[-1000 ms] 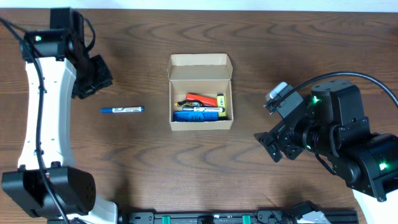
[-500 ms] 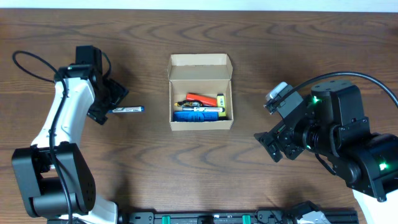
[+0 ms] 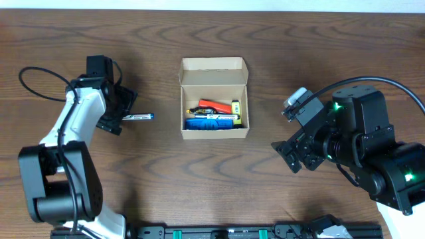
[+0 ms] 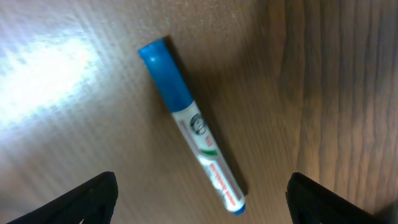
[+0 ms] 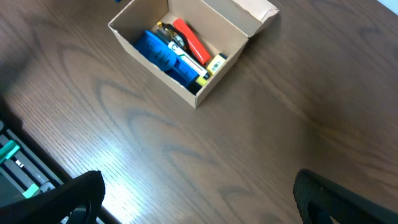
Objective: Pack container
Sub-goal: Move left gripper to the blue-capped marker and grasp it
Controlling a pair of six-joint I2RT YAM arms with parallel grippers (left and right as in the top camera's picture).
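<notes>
The container (image 3: 214, 64) is a small tan cardboard box at the table's middle, its flap lid folded back. Inside lie a blue item (image 3: 211, 123), a red one (image 3: 212, 104) and a yellow one (image 3: 236, 107). The right wrist view shows the same container (image 5: 249, 9) at the top. A blue-and-white marker (image 3: 137, 117) lies on the wood left of it. My left gripper (image 3: 121, 113) hovers open over the marker's left end; in its wrist view the marker (image 4: 189, 121) lies slanted between the spread fingers, untouched by my left gripper (image 4: 200, 202). My right gripper (image 3: 287, 154) (image 5: 199, 199) is open and empty, right of the box.
Dark wooden table (image 3: 199, 179) all round. A black rail (image 3: 219, 232) runs along the near edge, and a teal part (image 5: 12, 152) of it shows in the right wrist view. A black cable (image 3: 40, 73) loops off the left arm.
My left arm came down almost straight over the marker, and its jaws spread wide. The right arm and the box stayed put.
</notes>
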